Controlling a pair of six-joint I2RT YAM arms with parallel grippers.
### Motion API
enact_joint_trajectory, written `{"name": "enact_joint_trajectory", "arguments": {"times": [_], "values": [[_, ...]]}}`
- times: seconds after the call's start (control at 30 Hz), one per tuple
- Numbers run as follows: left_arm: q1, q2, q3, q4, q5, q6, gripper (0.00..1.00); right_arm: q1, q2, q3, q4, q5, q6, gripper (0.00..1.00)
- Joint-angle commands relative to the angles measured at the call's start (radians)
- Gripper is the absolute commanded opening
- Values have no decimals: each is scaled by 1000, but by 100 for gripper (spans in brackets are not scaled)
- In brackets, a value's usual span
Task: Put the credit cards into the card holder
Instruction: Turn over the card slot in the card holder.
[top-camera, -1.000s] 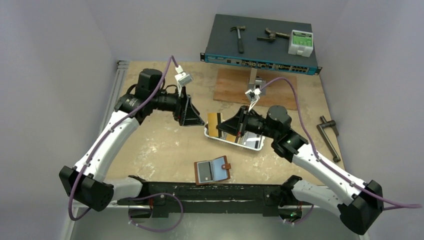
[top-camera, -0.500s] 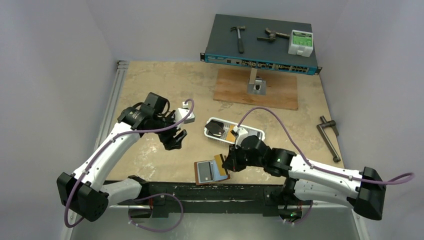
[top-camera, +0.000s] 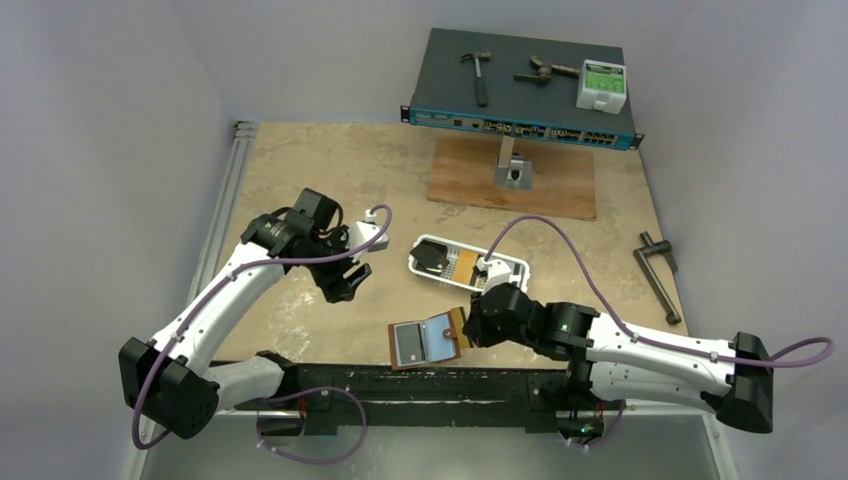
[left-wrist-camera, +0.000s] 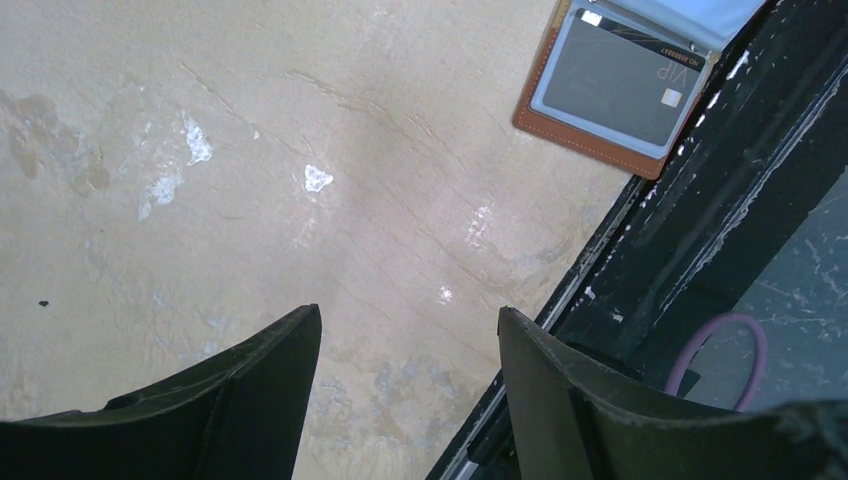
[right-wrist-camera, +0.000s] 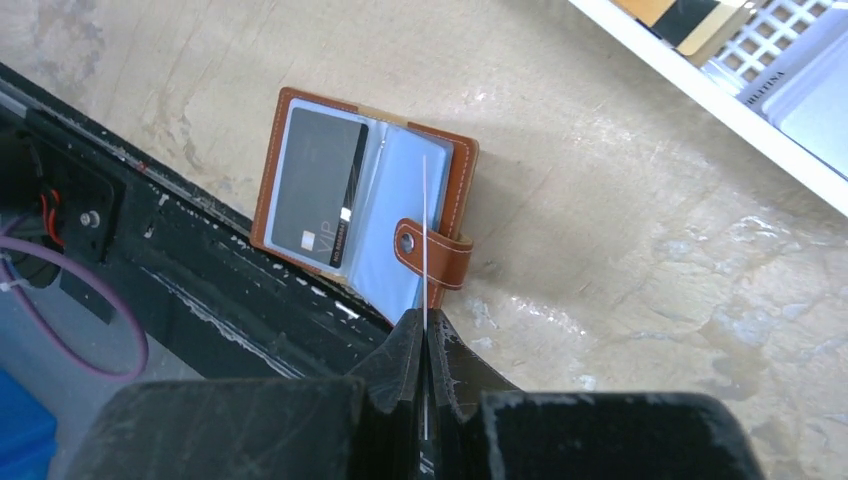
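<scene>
Worn beige counter (top-camera: 300, 190), black rail (top-camera: 420, 378) at its near edge. The right tool (right-wrist-camera: 424, 325) pinches a thin plastic credit card (right-wrist-camera: 424, 250), seen edge-on, just ahead of its tips over the open brown leather card holder (right-wrist-camera: 385, 190)—one dark card (right-wrist-camera: 315, 190) sits pocketed. Best to tilt the card flat, line it with the free clear pocket, slide gently; the left tool (left-wrist-camera: 410, 315), parted and empty, could pin the holder.

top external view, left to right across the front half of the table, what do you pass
left gripper → card holder → right gripper, pinching a credit card → metal crank tool. white tray left out, it overlaps.
</scene>
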Motion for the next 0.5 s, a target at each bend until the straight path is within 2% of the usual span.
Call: {"name": "enact_joint_trajectory", "arguments": {"times": [0.0,0.17,0.47], "values": [[-1,-17,-7,8,43,-47,65,6,-68,20,-30,36,43,0],[-6,2,-1,10,104,-38,63,8,-87,-39,18,-129,93,0],[-17,-4,1,46,153,-11,63,8,-91,-44,-61,-258,119,0]]}}
